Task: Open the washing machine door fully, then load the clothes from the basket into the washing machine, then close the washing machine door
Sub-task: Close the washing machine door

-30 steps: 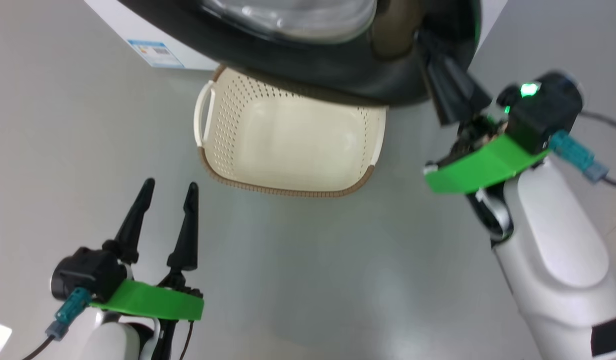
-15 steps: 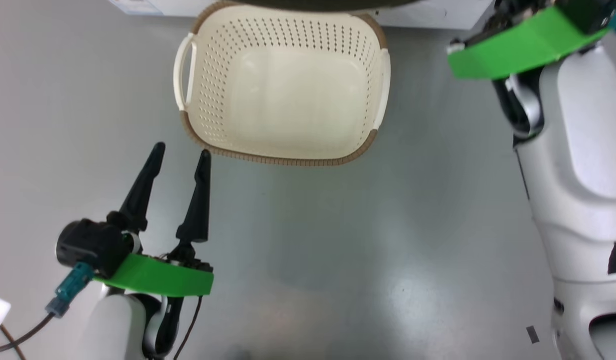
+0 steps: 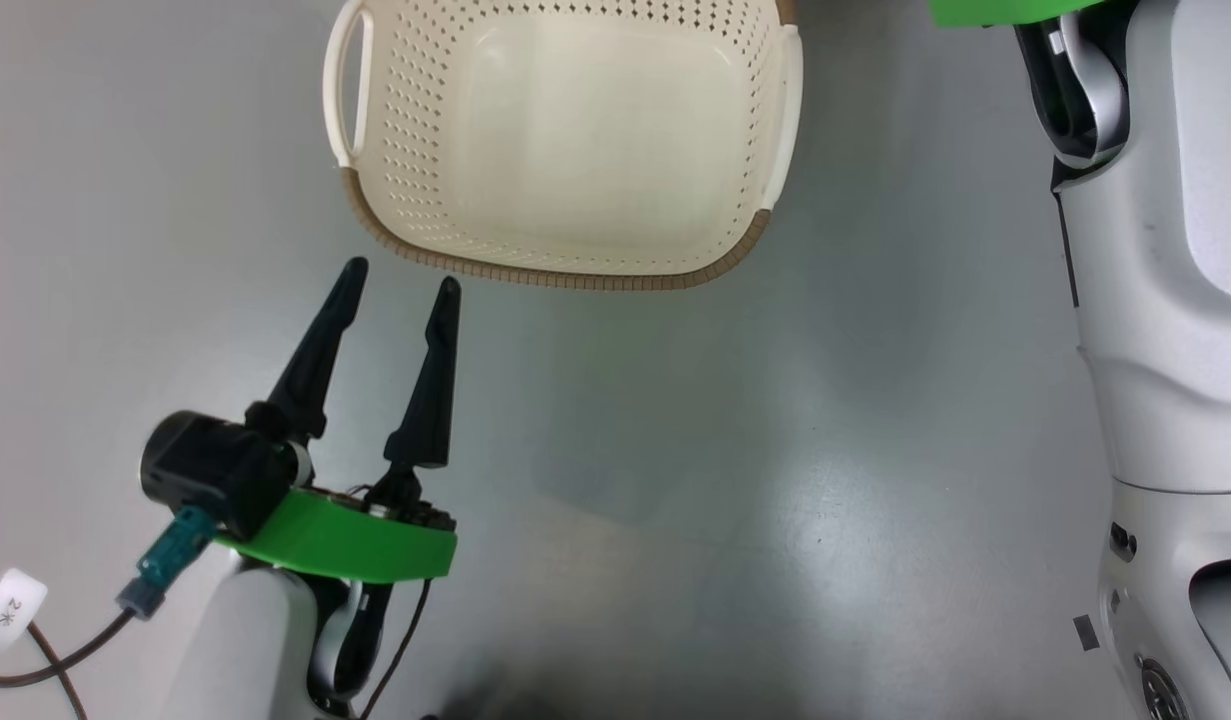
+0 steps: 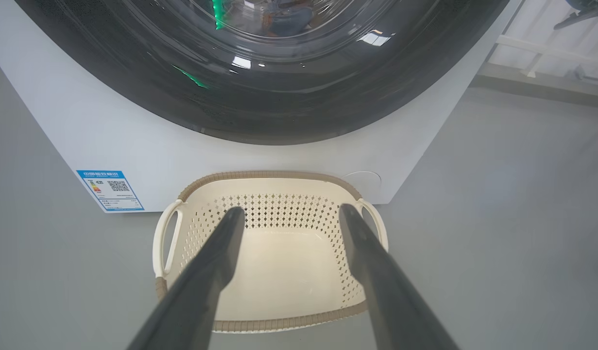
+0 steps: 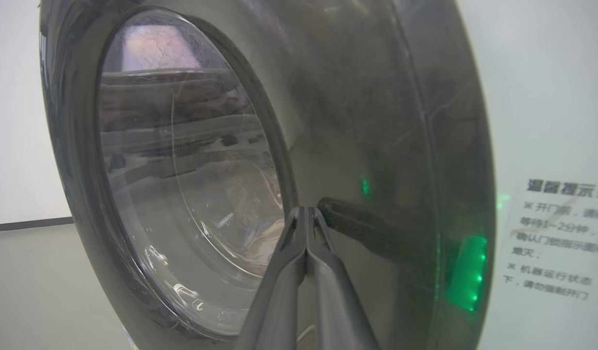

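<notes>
The basket (image 3: 565, 278) sits on the grey floor (image 3: 675, 450) right in front of the washing machine (image 4: 109, 141). Its far brown rim is close under the white front panel, and its bare cream bottom and perforated walls are open to view. The left gripper (image 3: 402, 275) hangs over the floor just short of the basket's near left corner. Its two long dark fingers are spread wide apart with nothing between them. From its own wrist camera those fingers frame the basket, pointing toward the machine. The washing machine door (image 4: 260, 97) fills the top of that view, a broad glossy black ring lying flat against the white front. The blue label sticker (image 4: 110, 190) is down at the machine's lower left corner, beside the basket's left handle. The right arm (image 3: 1165, 250) rises along the right edge of the head view, a pale forearm reaching up and out of the picture. The right gripper (image 5: 306, 214) has its fingers pressed tight together, gripping nothing. The joined tips are right up at the door's dark face, just beside the bulging glass window (image 5: 182, 170), where they meet their own reflection. I cannot say for sure whether they actually touch it. A pale shape (image 5: 260, 238) lies low behind the glass, too muddled by reflections to name. A green glow (image 5: 466, 272) shines off the door's rim, and a printed notice (image 5: 556, 238) is stuck on the white front next to it.
</notes>
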